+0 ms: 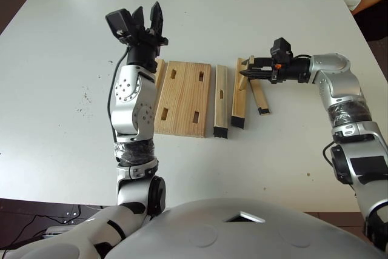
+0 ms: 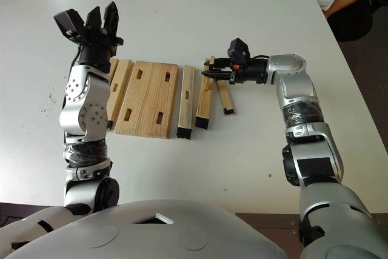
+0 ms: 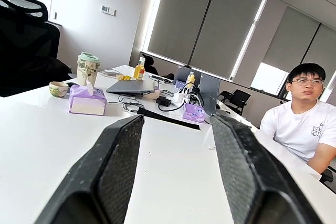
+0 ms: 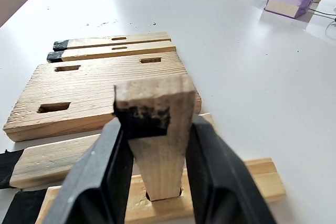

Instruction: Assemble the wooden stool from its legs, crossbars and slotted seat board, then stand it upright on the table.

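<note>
Right jaws: clamped on a short crossbar point(image 4: 155, 145), one finger on each side face. The crossbar's lower end sits in the slot of a leg point(image 1: 239, 98) lying flat on the surface point(image 1: 66, 59); its upper end leans back toward the wrist. The leg's long axis runs away from the robot, black foot nearest, slot near the middle. Judgement: seating calls for a push along the crossbar, down into the slot. Seat board point(image 1: 182, 98) lies further left. Left jaws: apart, raised, well clear of this joint; right arm is nearer.
</note>
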You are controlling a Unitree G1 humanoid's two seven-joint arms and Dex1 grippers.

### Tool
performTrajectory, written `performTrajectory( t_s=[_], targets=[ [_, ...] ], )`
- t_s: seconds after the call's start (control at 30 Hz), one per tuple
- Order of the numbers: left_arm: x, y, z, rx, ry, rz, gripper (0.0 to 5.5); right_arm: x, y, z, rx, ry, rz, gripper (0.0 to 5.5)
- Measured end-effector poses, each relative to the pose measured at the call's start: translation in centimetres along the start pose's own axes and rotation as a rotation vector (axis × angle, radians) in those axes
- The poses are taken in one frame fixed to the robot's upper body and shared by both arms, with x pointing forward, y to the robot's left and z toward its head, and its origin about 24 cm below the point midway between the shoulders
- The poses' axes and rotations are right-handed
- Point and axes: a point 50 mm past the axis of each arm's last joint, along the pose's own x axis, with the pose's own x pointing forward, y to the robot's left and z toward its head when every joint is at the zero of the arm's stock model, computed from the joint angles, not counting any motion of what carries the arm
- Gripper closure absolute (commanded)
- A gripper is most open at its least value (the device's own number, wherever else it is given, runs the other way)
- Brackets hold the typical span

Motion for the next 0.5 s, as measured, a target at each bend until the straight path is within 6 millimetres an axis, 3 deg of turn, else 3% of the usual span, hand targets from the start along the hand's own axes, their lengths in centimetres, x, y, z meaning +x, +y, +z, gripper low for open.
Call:
performTrajectory(
  t_s=[0.43, 0.5],
  targets=[
    [0.2, -0.1, 0.0, -0.003, -0.004, -0.002, 3.14, 0.9, 0.2, 0.1, -0.007, -0.015, -0.005, 4.2],
    [0.2, 0.0, 0.0, -0.004, -0.007, 0.002, 3.14, 1.1, 0.2, 0.1, -0.009, -0.022, -0.005, 3.78]
  ],
)
